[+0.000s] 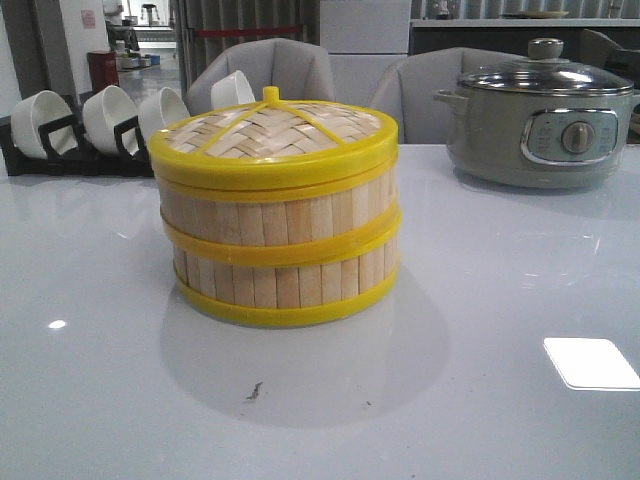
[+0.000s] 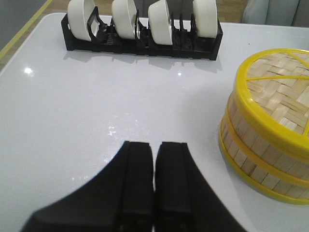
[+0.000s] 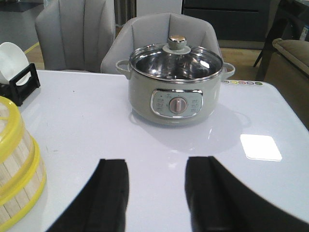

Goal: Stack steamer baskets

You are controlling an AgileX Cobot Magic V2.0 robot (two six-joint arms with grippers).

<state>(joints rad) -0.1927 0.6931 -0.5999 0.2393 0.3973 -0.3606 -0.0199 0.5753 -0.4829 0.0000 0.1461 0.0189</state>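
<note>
We see the two steamer baskets (image 1: 275, 235) stacked one on the other near the middle of the white desk (image 1: 480, 400), capped by a woven lid (image 1: 272, 130) with a yellow rim. At ten o'clock from them stands a black rack (image 2: 140, 41) of white bowls (image 2: 120, 17), and at two o'clock a grey pot (image 1: 540, 120) with a glass lid. Our left tool (image 2: 154, 154) hovers narrow, fingers nearly touching and holding nothing; our right tool (image 3: 157, 174) hovers wide and empty.
</note>
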